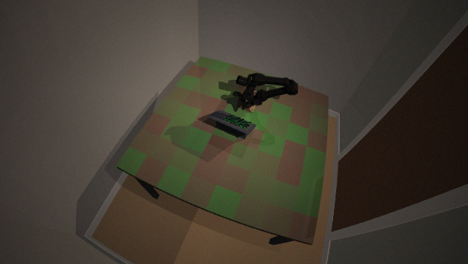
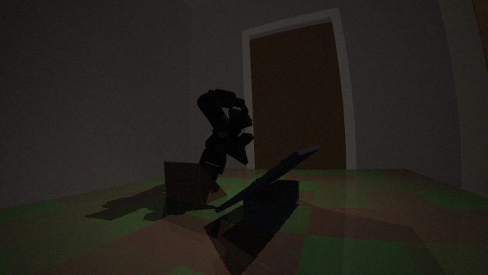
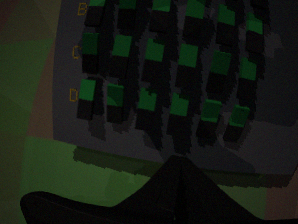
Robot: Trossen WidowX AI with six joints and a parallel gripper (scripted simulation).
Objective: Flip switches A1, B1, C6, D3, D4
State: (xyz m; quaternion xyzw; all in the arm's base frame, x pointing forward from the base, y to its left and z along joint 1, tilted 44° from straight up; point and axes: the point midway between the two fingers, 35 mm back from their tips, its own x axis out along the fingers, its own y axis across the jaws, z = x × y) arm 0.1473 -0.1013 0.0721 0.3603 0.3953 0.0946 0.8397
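Observation:
The switch panel (image 1: pixel 216 116) (image 2: pixel 308 151) (image 3: pixel 65 120) stands tilted on a dark base. Its switches have green and black halves. In the wrist view, the green halves of D3 (image 3: pixel 147 100), D4 (image 3: pixel 179 105) and C6 (image 3: pixel 248 69) look bright, as does D1 (image 3: pixel 87 90); those of C1 (image 3: pixel 90 44), C5 (image 3: pixel 220 62) and D2 (image 3: pixel 115 95) look darker. Which ends are raised is hard to tell. Row A and its label are out of the wrist view; row B is cut by the top edge. My gripper (image 2: pixel 246 163) (image 3: pixel 177 163) is shut and empty, above the panel's near edge, apart from the switches.
A brown block (image 2: pixel 184 182) stands beside the arm in the exterior view. The panel rests on a table with a green and brown patchwork top (image 1: pixel 223 201). The light is dim, and dark shadows lie around the panel and arm.

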